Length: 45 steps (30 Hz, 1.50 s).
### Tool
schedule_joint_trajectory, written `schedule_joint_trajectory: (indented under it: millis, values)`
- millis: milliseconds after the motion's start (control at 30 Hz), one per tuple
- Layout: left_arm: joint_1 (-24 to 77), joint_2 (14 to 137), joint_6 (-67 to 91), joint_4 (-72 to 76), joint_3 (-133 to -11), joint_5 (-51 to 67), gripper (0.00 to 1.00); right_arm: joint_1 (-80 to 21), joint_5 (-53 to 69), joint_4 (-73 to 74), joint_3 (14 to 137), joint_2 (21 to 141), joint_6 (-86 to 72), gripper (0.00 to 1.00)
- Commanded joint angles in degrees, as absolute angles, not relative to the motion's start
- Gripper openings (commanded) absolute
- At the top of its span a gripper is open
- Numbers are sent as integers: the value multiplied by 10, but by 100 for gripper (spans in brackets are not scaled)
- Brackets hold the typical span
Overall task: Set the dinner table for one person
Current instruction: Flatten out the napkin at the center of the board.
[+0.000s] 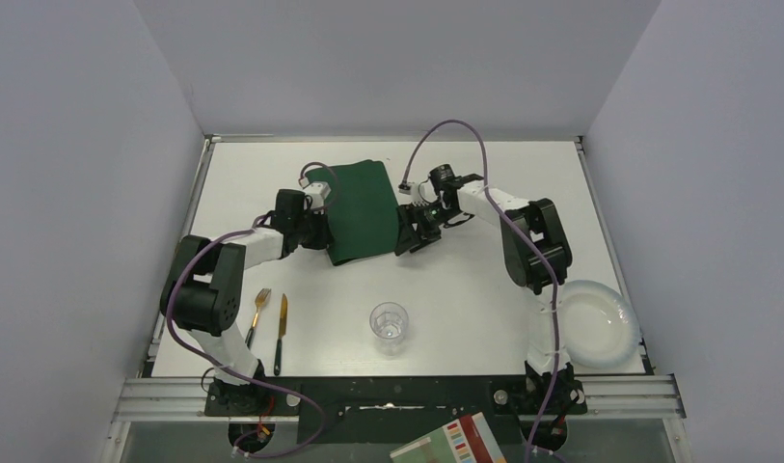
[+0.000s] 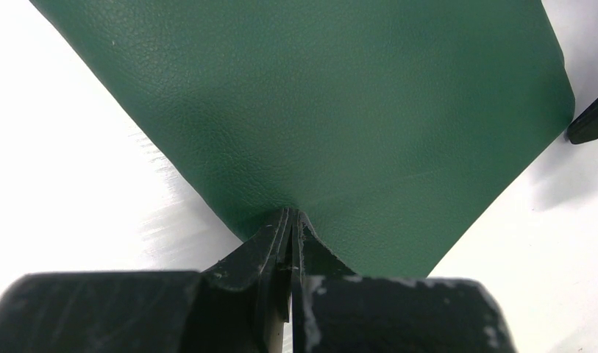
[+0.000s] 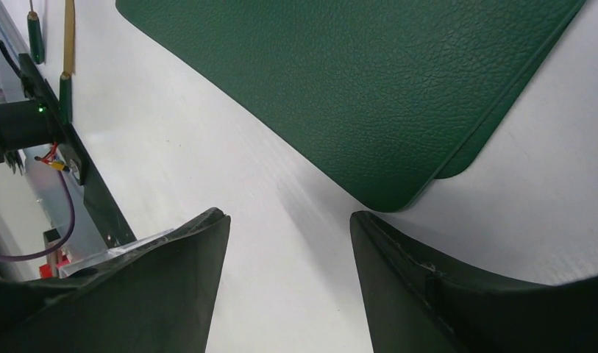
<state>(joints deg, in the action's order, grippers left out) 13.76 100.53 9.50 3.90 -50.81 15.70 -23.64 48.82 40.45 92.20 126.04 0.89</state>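
Note:
A dark green placemat (image 1: 362, 207), folded double, lies at the middle back of the white dinner table (image 1: 465, 289). My left gripper (image 1: 317, 230) is shut on the placemat's left edge; the left wrist view shows its jaws (image 2: 292, 215) pinched on the mat (image 2: 340, 110). My right gripper (image 1: 412, 236) is open and empty just off the mat's right near corner (image 3: 388, 195), jaws (image 3: 290, 220) over bare table. A clear glass (image 1: 389, 326) stands near the front centre. A fork (image 1: 259, 309) and knife (image 1: 281, 328) lie at the front left. A white plate (image 1: 592, 323) sits at the front right.
Grey walls enclose the table on three sides. A metal rail (image 1: 397, 395) runs along the near edge by the arm bases. A book (image 1: 450, 444) lies below the rail. The knife (image 3: 68, 44) and fork handle (image 3: 34, 37) show in the right wrist view.

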Motion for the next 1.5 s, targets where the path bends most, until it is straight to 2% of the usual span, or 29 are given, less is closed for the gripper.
schedule_joint_trajectory:
  millis: [0,367,1467]
  values:
    - [133,994,99,25,-500,171,0,-247,332,381,850,1287,18,64]
    - [132,998,103,22,-502,178,0,-207,267,331,800,1241,15,64]
    - [132,1002,106,21,-505,181,0,-253,331,353,843,1300,11,65]
